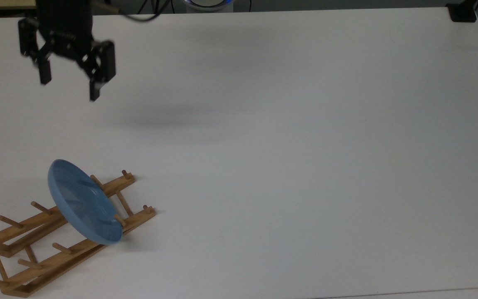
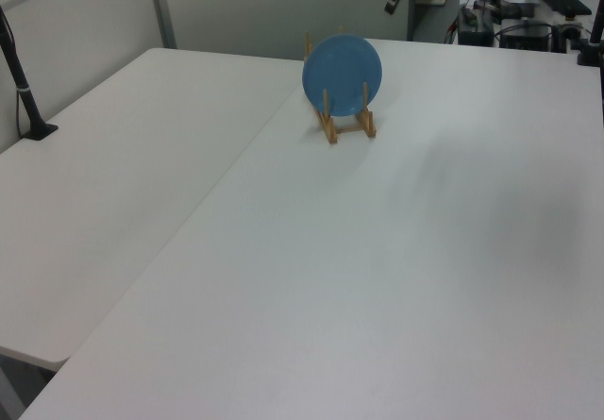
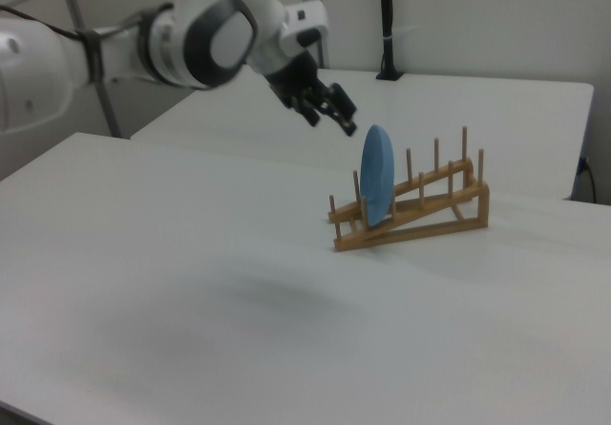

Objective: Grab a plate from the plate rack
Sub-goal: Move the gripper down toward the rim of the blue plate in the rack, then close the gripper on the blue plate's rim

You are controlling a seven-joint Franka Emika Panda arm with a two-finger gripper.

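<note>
Plate [image 1: 84, 202] stands on edge in the plate rack [image 1: 35, 245], well below the gripper [image 1: 69, 86] in the top view, fingers spread apart and empty.

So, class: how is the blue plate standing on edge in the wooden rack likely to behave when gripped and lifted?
The plate looks rigid, so it probably won't flex. Its smooth rim may be slippery. Standing on edge between the plate rack pegs, it could roll or tip once freed.

Black gripper [image 1: 69, 88] is hanging over the white table [image 1: 288, 137] at the top view's upper left, fingers spread apart; the blue plate [image 1: 83, 202] is leaning in the wooden plate rack [image 1: 48, 249] well below it.
</note>
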